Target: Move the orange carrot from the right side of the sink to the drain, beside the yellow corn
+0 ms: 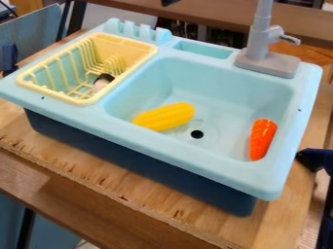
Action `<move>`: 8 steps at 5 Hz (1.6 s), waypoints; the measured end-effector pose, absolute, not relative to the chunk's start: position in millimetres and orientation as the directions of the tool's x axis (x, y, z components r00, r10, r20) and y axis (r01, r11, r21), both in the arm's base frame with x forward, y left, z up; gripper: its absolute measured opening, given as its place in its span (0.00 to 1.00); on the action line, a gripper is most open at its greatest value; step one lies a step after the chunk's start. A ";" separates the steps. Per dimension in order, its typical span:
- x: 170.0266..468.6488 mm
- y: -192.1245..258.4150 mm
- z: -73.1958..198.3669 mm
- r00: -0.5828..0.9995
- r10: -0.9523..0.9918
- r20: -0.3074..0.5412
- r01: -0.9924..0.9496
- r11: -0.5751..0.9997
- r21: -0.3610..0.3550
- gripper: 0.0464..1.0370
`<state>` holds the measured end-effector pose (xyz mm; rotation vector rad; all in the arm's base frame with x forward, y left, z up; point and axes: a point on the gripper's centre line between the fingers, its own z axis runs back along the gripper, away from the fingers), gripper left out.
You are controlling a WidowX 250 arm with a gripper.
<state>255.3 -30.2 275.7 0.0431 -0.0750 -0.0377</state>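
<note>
At the top edge of the camera view, left of the faucet, a small dark part of the gripper (168, 2) shows, above and behind the sink and apart from everything in it. A yellow corn cob (164, 116) lies in the light blue sink basin (201, 80), left of the drain hole. An orange carrot (263, 139) rests near the basin's right wall, its narrower end toward the front. In the yellow dish rack (84, 101) on the left lies a small black and pale pinkish object (102, 82).
A grey faucet (268, 51) rises from the sink's back right. The sink unit stands on a wooden table (123, 182). Dark hardware (313, 159) stands by the table's right edge, and a dark clamp-like piece (9, 58) is at the far left.
</note>
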 end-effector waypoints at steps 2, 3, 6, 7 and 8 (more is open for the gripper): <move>284.7 -24.1 252.0 0.994 -0.061 0.085 0.059 0.998 0.024 0.96; 301.7 -12.9 233.7 0.990 -0.031 0.138 0.034 0.999 -0.017 0.96; 327.2 -16.6 162.1 0.977 -0.023 0.211 0.075 0.968 -0.241 0.96; 342.7 -24.6 149.3 0.978 -0.027 0.208 0.079 0.967 -0.244 0.96; 365.0 -38.9 144.4 0.975 -0.017 0.222 0.070 0.969 -0.235 0.96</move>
